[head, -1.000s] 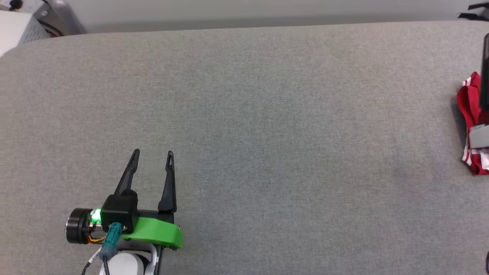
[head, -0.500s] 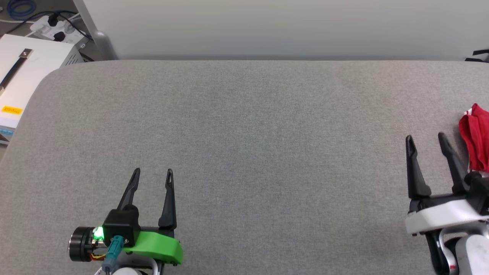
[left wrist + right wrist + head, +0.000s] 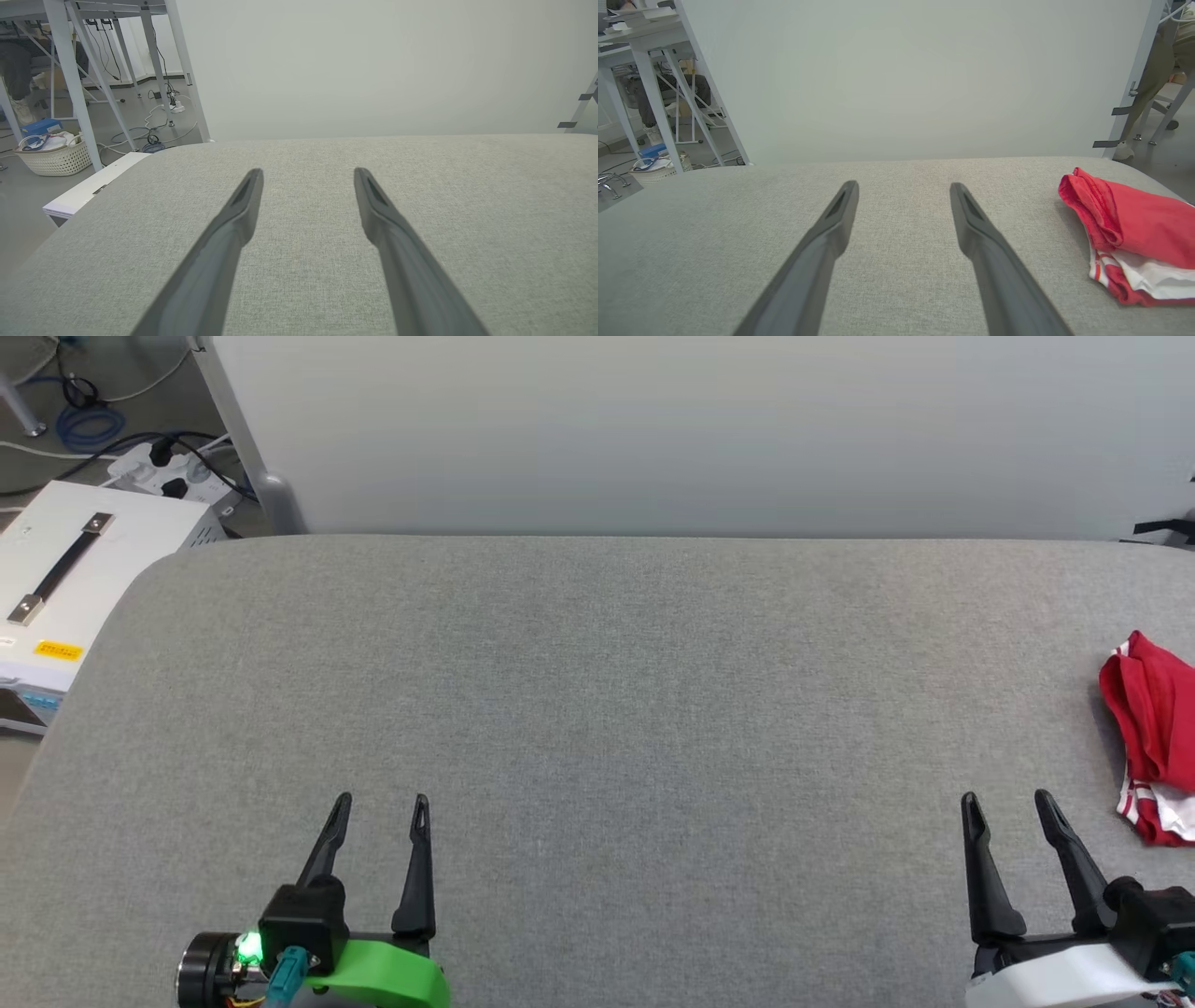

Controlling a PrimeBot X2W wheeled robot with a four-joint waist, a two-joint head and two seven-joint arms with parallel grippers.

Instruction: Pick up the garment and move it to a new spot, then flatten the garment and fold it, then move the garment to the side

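Now, from the head camera, the left gripper (image 3: 383,798) is at the lower left over the grey padded table (image 3: 597,691). Its two dark fingers are spread wide and hold nothing. The right gripper (image 3: 1005,795) is at the lower right, also wide open and empty. The garment (image 3: 1146,709) lies folded at the right edge of the table, further up and to the right of the right gripper's fingers, near them but not touching.

From the left wrist, the fingers stand well apart above bare grey cloth.

From the right wrist, the open fingers point across the table. The red garment, with a white and striped part at its near end, lies to their right, apart from the tips.
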